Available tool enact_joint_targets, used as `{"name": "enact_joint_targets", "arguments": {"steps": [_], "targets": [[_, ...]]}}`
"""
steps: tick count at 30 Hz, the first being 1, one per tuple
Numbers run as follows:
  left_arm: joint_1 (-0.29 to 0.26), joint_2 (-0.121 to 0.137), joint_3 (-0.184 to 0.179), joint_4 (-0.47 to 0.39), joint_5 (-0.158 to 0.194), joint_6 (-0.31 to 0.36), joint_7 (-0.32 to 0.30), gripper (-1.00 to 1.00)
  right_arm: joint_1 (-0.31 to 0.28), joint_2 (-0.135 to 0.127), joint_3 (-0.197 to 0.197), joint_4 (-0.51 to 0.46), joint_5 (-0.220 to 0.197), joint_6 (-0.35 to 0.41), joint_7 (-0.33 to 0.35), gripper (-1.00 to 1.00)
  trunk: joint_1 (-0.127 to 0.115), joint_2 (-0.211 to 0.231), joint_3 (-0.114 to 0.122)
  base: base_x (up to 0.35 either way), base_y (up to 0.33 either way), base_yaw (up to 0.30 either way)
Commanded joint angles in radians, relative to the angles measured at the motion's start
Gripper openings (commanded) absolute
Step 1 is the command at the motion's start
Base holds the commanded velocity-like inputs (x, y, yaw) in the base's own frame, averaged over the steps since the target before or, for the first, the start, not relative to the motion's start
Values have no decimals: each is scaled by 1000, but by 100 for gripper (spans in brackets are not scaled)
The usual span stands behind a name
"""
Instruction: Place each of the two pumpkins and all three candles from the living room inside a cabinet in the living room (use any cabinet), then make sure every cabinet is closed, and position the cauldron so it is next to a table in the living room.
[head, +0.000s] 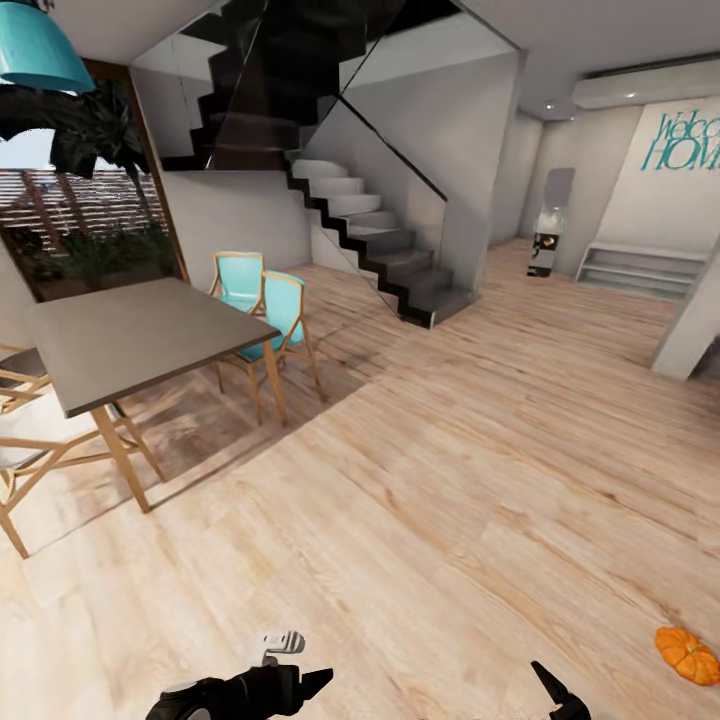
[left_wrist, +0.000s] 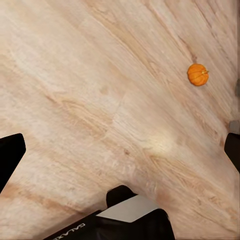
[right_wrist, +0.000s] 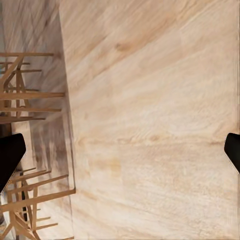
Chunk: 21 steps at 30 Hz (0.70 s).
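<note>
One bright orange ribbed pumpkin (head: 687, 654) lies on the light wood floor at the lower right of the head view, to the right of my right gripper (head: 555, 692). The left wrist view catches the same pumpkin (left_wrist: 198, 74) some way off on the bare planks. My left gripper (head: 305, 685) hangs low at the bottom edge of the head view. In its wrist view the left gripper (left_wrist: 120, 150) is open, with floor between its black fingertips (left_wrist: 10, 155). Only floor lies between the fingers of my right gripper (right_wrist: 120, 152), which is open too.
A grey table (head: 130, 335) on wooden legs stands at the left with turquoise chairs (head: 270, 310) behind it. Wooden chair legs (right_wrist: 25, 100) appear in the right wrist view. A dark staircase (head: 370, 230) rises ahead, and a low white shelf (head: 640, 268) sits at the far right wall.
</note>
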Motion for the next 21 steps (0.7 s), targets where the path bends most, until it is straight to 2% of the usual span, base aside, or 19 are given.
{"name": "enact_joint_targets", "arguments": {"steps": [1,21], "targets": [[-1,1,-2,-1,8,3,0,100,-1,0,1,1,-10,10,3,100,0,-1,0,0,0,-295],[-1,0,-2,-1,7,3,0,100,-1,-1,0,1,-12,11,5,100,0,-1,9,0,0,-294]]}}
